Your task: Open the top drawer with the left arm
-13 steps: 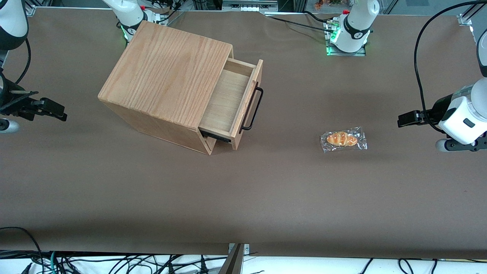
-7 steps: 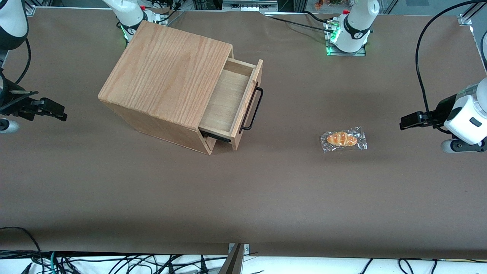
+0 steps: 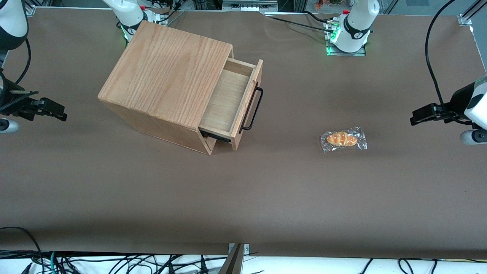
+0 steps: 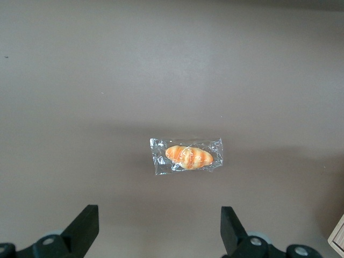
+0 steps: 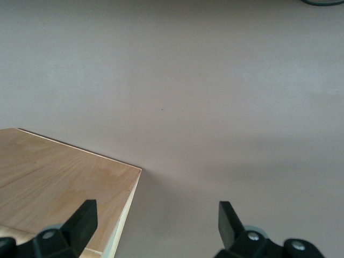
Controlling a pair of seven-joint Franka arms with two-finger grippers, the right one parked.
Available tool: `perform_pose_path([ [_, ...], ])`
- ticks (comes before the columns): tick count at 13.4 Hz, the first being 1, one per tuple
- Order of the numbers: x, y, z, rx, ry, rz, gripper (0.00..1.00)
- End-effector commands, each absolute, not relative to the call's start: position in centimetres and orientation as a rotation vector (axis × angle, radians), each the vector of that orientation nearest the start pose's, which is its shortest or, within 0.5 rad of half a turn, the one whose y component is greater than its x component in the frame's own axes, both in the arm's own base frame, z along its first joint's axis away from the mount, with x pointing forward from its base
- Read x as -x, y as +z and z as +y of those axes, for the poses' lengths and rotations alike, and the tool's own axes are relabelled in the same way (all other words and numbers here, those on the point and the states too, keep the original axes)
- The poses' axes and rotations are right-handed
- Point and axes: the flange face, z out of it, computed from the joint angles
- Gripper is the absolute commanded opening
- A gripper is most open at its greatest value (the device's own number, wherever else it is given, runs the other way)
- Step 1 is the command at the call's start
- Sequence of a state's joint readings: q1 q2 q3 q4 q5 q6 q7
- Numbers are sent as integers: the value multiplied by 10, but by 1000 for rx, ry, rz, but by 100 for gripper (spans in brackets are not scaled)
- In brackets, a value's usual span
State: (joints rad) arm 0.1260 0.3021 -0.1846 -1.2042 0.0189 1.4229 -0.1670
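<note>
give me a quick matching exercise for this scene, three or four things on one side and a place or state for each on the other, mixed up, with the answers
Things:
1. top drawer
2. wrapped bun
3. left arm's gripper
4. bar handle

States or places:
A. open, holding nothing, at the working arm's end of the table
B. pulled out, plain wood showing inside
C. black, on the drawer front
D. lying flat on the brown table

Pairs: 1-B, 2-D, 3-A, 4-C

The left arm point(image 3: 473, 110) is cut off by the frame edge at 3 o'clock in the front view, only its wrist and gripper point(image 3: 414, 117) showing. The oak cabinet point(image 3: 167, 80) hides the inner part of the top drawer point(image 3: 228, 101). The gripper's fingers point(image 4: 86, 226) are cropped in the left wrist view.
</note>
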Motion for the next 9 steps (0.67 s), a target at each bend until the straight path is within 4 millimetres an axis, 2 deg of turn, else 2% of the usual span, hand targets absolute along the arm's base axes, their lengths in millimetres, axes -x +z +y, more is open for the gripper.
perform_pose_path([
  [1, -617, 610, -15, 3174, 146, -150, 100],
  [9, -618, 607, -18, 3167, 153, -89, 100],
])
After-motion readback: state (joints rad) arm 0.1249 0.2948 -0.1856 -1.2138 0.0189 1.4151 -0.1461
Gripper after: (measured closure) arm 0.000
